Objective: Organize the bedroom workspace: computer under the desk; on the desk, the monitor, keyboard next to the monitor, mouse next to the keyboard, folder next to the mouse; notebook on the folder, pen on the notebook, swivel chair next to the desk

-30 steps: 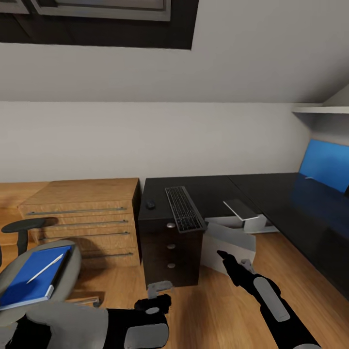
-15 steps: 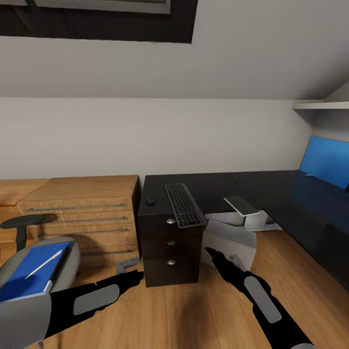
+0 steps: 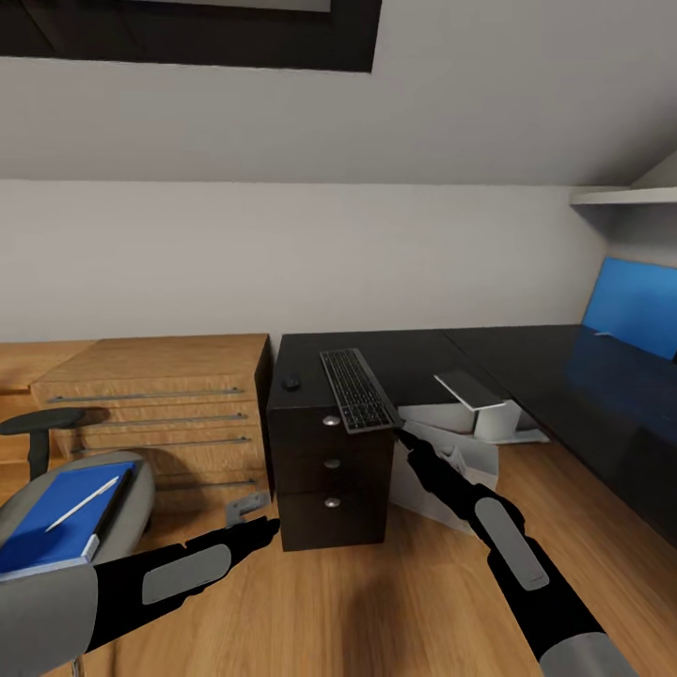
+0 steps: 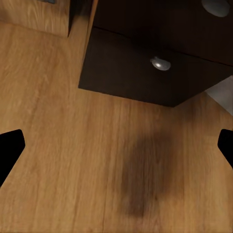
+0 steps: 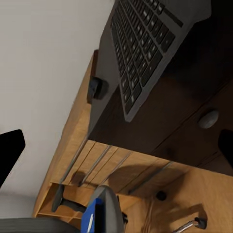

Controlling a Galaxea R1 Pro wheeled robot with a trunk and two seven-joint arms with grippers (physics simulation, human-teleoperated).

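The keyboard [image 3: 357, 388] [image 5: 145, 53] lies on the black desk [image 3: 414, 362], its near end jutting over the drawer unit [image 3: 329, 470]. The mouse [image 3: 291, 381] [image 5: 98, 88] sits left of it. My right gripper [image 3: 411, 440] [image 5: 116, 145] is open just below that near end. My left gripper [image 3: 263, 529] [image 4: 116, 150] hangs open above the floor before the drawers. The grey swivel chair [image 3: 141, 484] holds the blue folder [image 3: 52, 522] with the pen [image 3: 85, 501] on it. A white computer [image 3: 451, 470] lies tilted under the desk. I cannot make out the monitor or the notebook.
A light wooden drawer chest [image 3: 160, 404] stands against the wall left of the desk. Behind the computer a flat grey slab [image 3: 467, 388] rests on a white block. The desk's blue back panel [image 3: 639, 306] and a white shelf [image 3: 625, 196] are at the right.
My right arm has risen toward the keyboard's near end. My left arm swung forward from low in the view a second ago. The view has shifted slightly.
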